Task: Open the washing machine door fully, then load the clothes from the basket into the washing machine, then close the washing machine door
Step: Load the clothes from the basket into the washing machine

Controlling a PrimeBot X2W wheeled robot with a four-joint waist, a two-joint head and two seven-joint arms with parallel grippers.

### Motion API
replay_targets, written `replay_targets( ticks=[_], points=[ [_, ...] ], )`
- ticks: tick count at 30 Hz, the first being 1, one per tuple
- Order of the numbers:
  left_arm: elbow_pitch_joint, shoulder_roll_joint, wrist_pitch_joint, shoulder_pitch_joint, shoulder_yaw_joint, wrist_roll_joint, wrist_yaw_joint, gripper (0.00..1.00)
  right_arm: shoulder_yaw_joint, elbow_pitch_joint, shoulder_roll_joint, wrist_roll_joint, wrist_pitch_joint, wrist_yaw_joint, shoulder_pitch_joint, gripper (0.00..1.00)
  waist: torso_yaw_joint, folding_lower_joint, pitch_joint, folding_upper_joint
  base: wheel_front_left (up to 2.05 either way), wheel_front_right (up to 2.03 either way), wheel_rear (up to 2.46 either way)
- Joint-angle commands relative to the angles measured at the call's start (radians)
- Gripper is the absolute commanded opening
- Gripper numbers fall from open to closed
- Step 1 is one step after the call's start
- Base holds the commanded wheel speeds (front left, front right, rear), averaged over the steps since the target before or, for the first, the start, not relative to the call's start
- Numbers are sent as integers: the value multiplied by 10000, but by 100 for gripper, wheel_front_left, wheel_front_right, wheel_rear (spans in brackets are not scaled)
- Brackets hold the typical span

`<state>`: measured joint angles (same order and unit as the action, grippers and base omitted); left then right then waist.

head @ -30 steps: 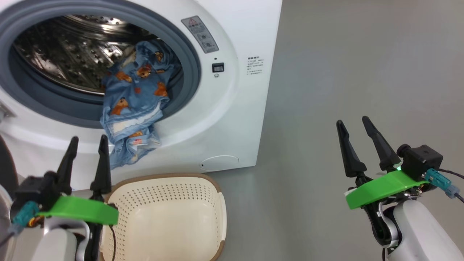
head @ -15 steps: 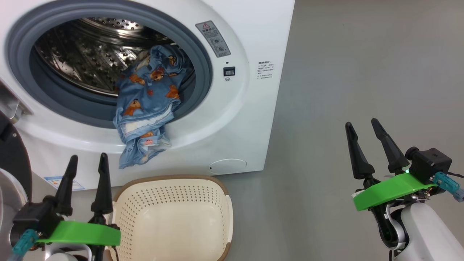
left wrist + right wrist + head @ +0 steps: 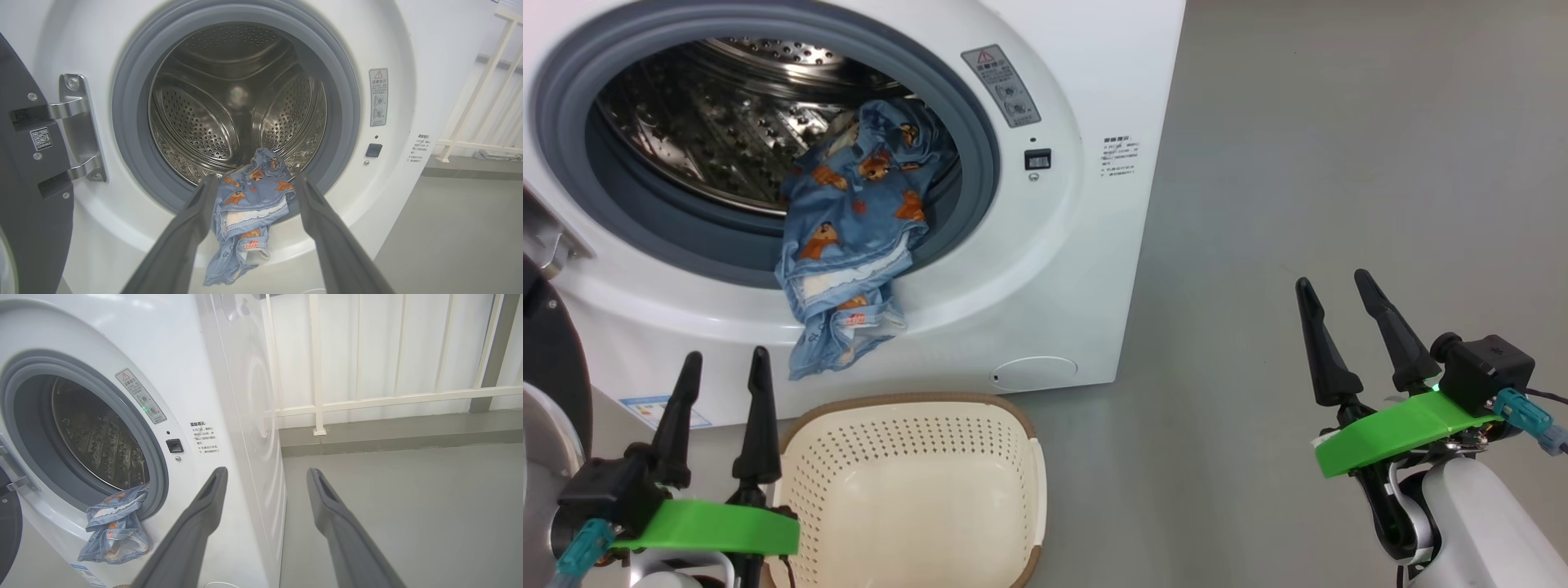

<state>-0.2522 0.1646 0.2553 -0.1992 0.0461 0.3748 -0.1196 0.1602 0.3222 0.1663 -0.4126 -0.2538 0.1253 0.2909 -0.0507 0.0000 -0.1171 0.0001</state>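
A: Head view, status?
B: The washing machine [image 3: 1086,269] stands far left, its door [image 3: 551,367] swung open at the left edge. The clothes [image 3: 849,237] hang over the lower gasket [image 3: 686,261], partly in the drum [image 3: 703,139], partly outside. The basket [image 3: 907,457] sits on the floor [image 3: 1298,163], nearer, below them. Left gripper [image 3: 726,354] and right gripper [image 3: 1332,278] both stand fully spread, gripping nothing.
A: Left wrist view?
B: The clothes show between the spread fingers [image 3: 179,237], apart from them.
A: Right wrist view?
B: Fingers spread over grey floor, right of the machine.
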Motion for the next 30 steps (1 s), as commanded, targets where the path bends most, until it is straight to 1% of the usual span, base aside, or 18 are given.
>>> replay_targets(
  ticks=[1,23,30],
  points=[
    [241,164,64,-165,-367,-125,-34,100,208,-199,69,66,-80,54,81,100,-12,0,-13,-1,0,0,0],
    [17,43,65,-252,-357,-168,-89,100,330,-126,67,40,-80,54,67,100,-30,0,-42,-1,0,0,0],
    [-328,97,52,-283,-279,-108,-95,100,397,-98,62,24,-80,54,81,100,-83,0,-81,-1,0,0,0]
  ],
)
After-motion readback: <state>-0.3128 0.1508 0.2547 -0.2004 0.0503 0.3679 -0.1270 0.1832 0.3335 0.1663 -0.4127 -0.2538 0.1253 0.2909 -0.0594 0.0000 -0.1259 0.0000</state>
